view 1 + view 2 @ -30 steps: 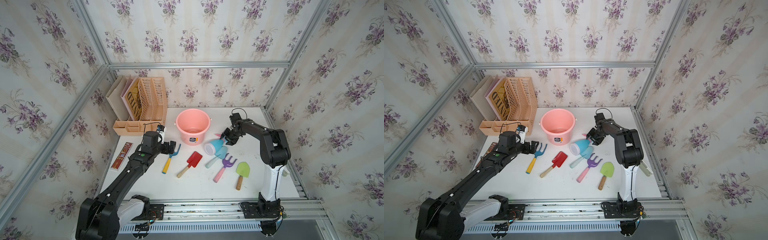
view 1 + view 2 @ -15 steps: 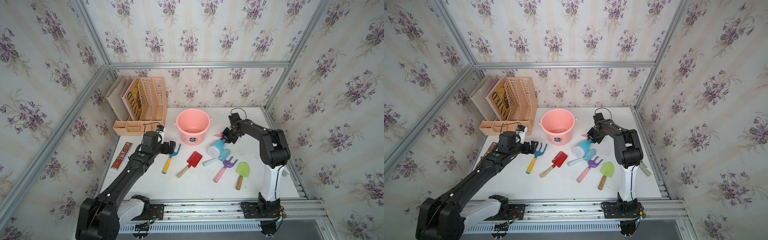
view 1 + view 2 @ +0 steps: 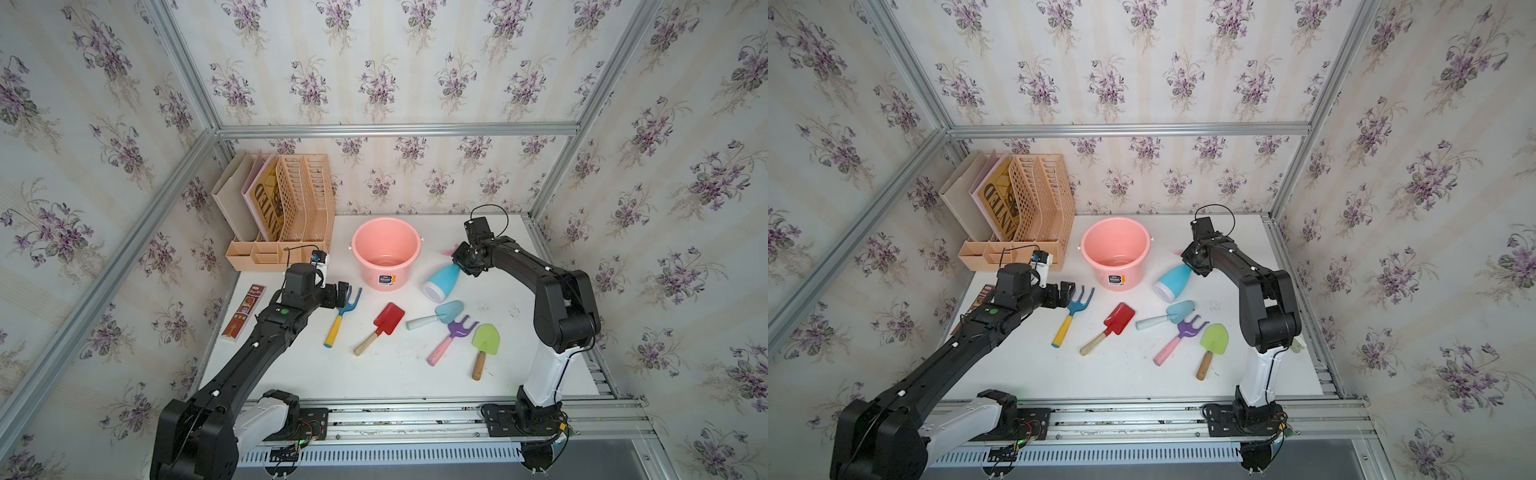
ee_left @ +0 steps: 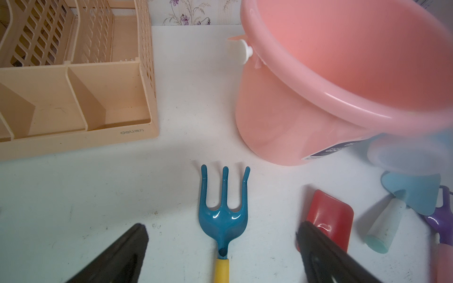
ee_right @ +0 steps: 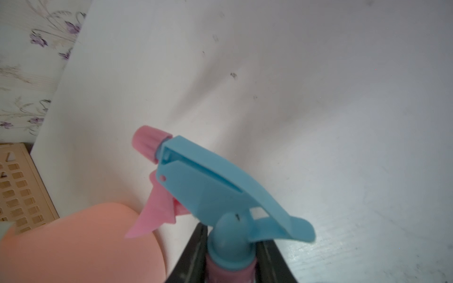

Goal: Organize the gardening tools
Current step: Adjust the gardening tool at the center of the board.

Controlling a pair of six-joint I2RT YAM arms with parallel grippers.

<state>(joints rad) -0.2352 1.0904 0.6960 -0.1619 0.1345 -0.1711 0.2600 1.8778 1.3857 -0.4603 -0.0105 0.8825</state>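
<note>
Left fingers (image 4: 117,254) gape empty astride the fork (image 4: 223,215), flat on the tabletop (image 4: 73,196). It looks stiff, light and slim, so its neck suits. Red trowel (image 4: 328,215) crowds one side, bucket (image 3: 370,274) ahead. Right fingers (image 5: 272,259) pinch the tilted bottle (image 5: 213,186) at its neck beside the bucket: smooth, light, apt to swing.

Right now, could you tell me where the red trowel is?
In both top views, the red trowel lies mid-table between the blue fork and light-blue trowel.
</note>
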